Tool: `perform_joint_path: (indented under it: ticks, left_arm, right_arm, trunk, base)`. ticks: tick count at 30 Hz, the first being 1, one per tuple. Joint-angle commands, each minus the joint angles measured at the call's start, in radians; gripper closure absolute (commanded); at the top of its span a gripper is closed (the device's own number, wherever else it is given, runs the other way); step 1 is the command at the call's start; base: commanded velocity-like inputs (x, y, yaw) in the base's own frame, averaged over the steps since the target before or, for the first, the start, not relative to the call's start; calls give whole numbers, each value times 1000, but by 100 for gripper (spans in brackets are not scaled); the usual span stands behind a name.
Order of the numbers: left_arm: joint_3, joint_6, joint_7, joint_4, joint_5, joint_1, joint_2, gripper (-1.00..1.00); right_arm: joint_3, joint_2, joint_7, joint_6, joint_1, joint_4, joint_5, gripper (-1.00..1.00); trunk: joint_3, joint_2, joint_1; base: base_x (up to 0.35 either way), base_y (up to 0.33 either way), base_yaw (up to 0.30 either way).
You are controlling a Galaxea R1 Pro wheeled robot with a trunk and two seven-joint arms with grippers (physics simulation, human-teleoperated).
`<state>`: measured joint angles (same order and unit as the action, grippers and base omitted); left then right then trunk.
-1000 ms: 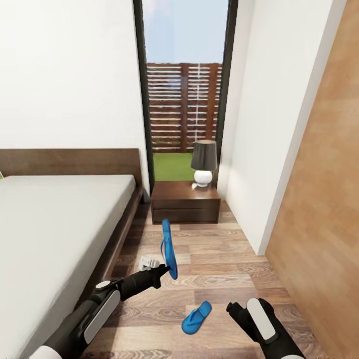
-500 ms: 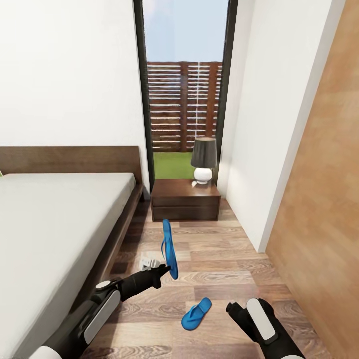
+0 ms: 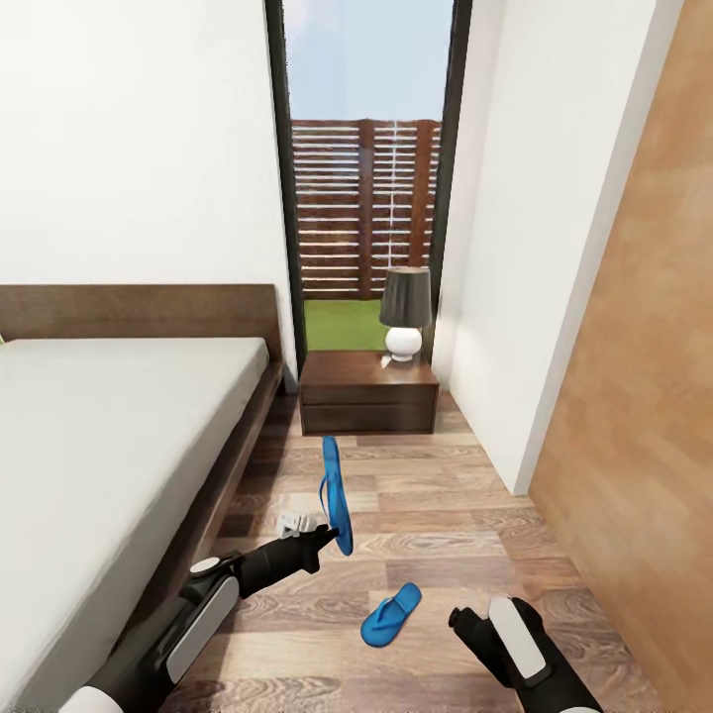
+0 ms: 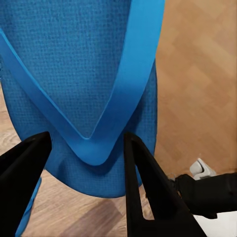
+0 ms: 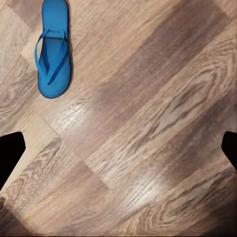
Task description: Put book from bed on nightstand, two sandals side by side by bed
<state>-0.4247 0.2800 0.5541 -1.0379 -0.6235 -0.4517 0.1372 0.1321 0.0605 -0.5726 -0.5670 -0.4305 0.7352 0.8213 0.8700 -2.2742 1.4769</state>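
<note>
The whole head view has slid since a second ago: the dark brown glossy wooden nightstand [image 3: 368,392] and its lamp [image 3: 406,311] now sit higher in the frame, and the loose bright blue flat flip-flop [image 3: 390,614] on the wood-plank floor [image 3: 446,515] has crept up too. That is the camera moving, probably the base backing off; the things themselves seem unmoved.

The left gripper [image 3: 322,536] holds as before, clamped on the second blue flip-flop [image 3: 336,493], on edge at lower centre. The right gripper's [image 3: 458,619] jaws stand apart and hold nothing. The low grey-sheeted bed [image 3: 109,436] fills the left. The pair remains to be laid together beside it.
</note>
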Motion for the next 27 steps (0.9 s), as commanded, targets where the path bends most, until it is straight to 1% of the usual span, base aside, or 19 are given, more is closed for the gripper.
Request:
perform_joint_path:
  ticks: [1, 3, 4, 6, 8, 12, 15, 21, 26, 27]
  left_arm:
    - [-1, 8, 0, -1, -12, -1, 1, 100]
    - [-2, 8, 0, -1, -12, -1, 0, 100]
    - [-2, 8, 0, -1, -12, -1, 0, 100]
    - [-2, 8, 0, -1, -12, -1, -1, 100]
    - [-3, 8, 1, -1, -12, -1, -1, 100]
    - [-3, 8, 1, -2, -12, -1, -1, 100]
    - [-4, 8, 1, -2, -12, -1, -1, 100]
    - [-5, 8, 1, -2, -12, -1, -1, 100]
    - [-5, 8, 0, -1, -11, -1, -11, 100]
    - [-5, 8, 1, -1, -11, -1, -12, 100]
  right_arm:
    - [3, 1, -7, -1, -1, -13, 9, -100]
    - [3, 1, -4, 4, -1, -86, 9, -100]
    - [3, 0, -3, 34, -1, -160, 9, -100]
    - [3, 0, -2, 78, -1, -213, 9, -100]
    - [4, -1, -2, 104, -1, -252, 9, -100]
    - [4, -1, 0, 119, -1, -287, 9, -100]
    - [4, -1, 0, 121, -1, -294, 9, -100]
    - [4, 0, 0, 122, -1, -286, 9, -100]
    - [4, 1, 0, 122, -1, -279, 9, -100]
    - [4, 0, 0, 122, -1, -278, 9, -100]
  trunk:
    - [4, -8, 4]
    - [10, -22, 11]
    - [14, -29, 15]
    - [20, -43, 23]
    - [26, -57, 31]
    - [39, -85, 46]
    - [48, -106, 57]
    - [67, -148, 80]
    - [83, -183, 100]
    - [83, -183, 100]
  base:
    - [0, 0, 0]
    - [0, 0, 0]
    - [0, 0, 0]
    - [0, 0, 0]
    - [0, 0, 0]
    - [0, 0, 0]
    - [0, 0, 0]
    - [0, 0, 0]
    - [0, 0, 0]
    - [0, 0, 0]
